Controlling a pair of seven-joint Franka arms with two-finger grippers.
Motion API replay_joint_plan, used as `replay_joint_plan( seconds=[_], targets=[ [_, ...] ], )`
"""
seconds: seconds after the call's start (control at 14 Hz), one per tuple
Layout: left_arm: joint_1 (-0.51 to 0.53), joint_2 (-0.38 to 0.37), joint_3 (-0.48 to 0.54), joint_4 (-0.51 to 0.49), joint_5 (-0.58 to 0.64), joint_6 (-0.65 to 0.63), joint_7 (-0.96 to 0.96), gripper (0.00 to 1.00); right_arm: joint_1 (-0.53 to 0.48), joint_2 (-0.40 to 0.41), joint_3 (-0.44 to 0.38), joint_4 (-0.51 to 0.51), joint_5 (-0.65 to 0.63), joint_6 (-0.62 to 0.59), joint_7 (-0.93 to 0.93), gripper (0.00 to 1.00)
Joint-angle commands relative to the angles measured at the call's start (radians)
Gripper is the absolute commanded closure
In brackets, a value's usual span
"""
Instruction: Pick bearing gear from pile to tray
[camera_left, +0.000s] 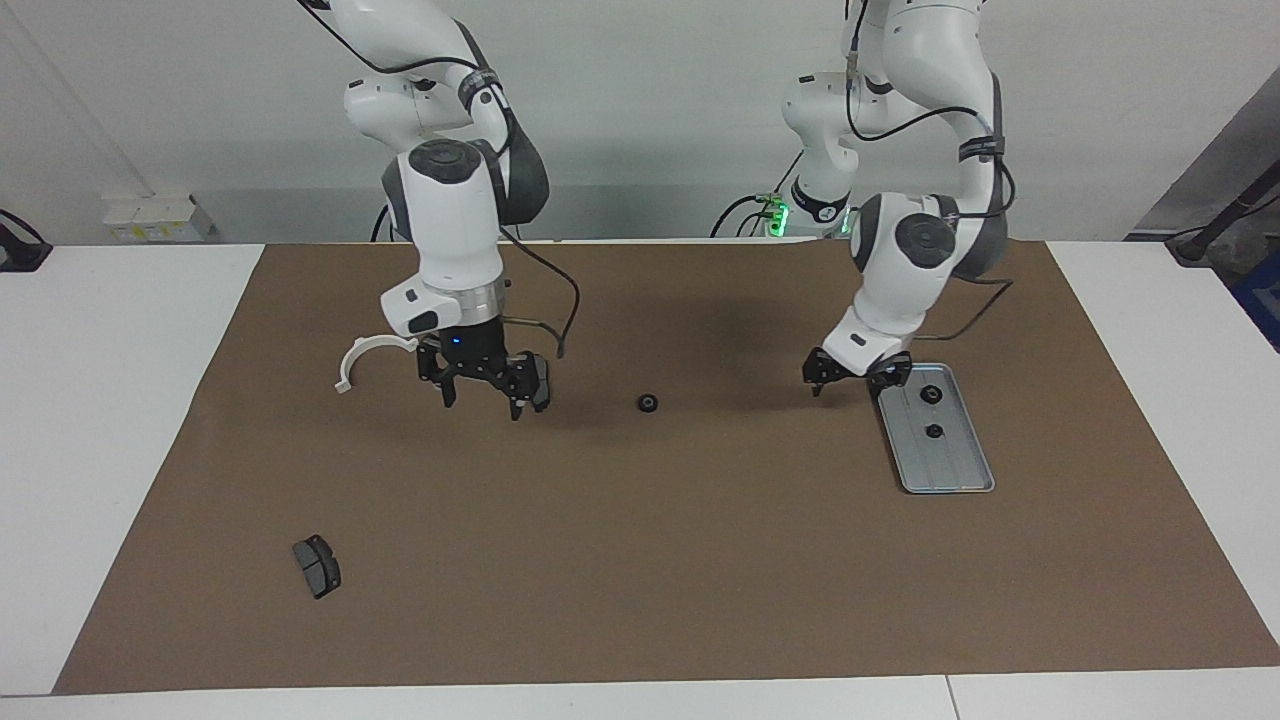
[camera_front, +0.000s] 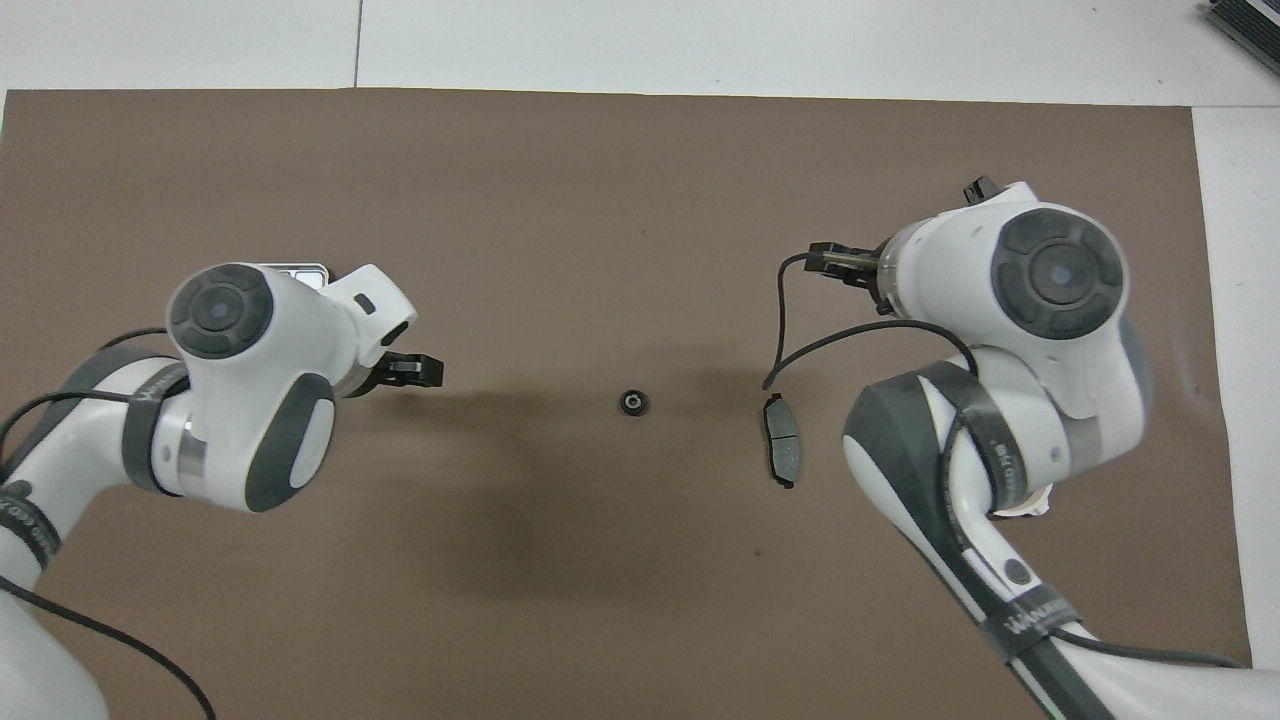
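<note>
A brown mat (camera_left: 640, 560) covers the white desk (camera_left: 100, 420) before a pale wall. One loose gear (camera_left: 648, 403) lies mid-mat; two more gears (camera_left: 932, 394) sit in the tray (camera_left: 950, 478) at the left arm's end. The left gripper (camera_left: 856, 380) hangs open over the mat beside the tray. The right gripper (camera_left: 482, 395) hovers open beside the white bracket (camera_left: 362, 358). A brake pad (camera_left: 317, 566) lies farther from the robots.

You have a white table (camera_left: 100, 400) covered by a brown mat (camera_left: 640, 560). On the mat lie a ribbed metal tray (camera_left: 950, 470) toward the left arm's end, a small black gear (camera_left: 648, 403) near the middle, a white half-ring bracket (camera_left: 365, 358) and a brake pad (camera_front: 783, 440) toward the right arm's end, and a second brake pad (camera_left: 317, 566) farthest from the robots.
</note>
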Motion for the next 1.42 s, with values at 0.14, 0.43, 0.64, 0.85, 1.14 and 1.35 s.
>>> replay_joint_plan(
  seconds=[0.14,0.43,0.64,0.85,1.14,1.35],
  targets=[
    [-0.225,-0.002,0.02,-0.017,0.006,0.175,-0.314,0.0,-0.102,-0.197,0.007,-0.015,0.122,-0.227,-0.233,0.0],
    [-0.321,0.064,0.023,0.041,0.011,0.2,-0.321,0.12,-0.143,-0.222,-0.006,0.113,0.13,-0.478,-0.314,0.0],
    [-0.353,0.159,0.024,0.153,0.038,0.197,-0.321,0.18,-0.199,-0.161,-0.007,0.238,0.191,-0.556,-0.365,0.0],
    [-0.356,0.205,0.024,0.205,0.063,0.2,-0.319,0.23,-0.21,-0.072,-0.004,0.374,0.173,-0.658,-0.434,0.0],
    [-0.361,0.23,0.023,0.213,0.098,0.214,-0.316,0.3,-0.197,-0.128,-0.003,0.252,0.184,-0.659,-0.422,0.0],
    [-0.377,0.241,0.023,0.2,0.098,0.217,-0.314,0.34,-0.197,-0.164,-0.004,0.202,0.187,-0.617,-0.424,0.0]
  ],
)
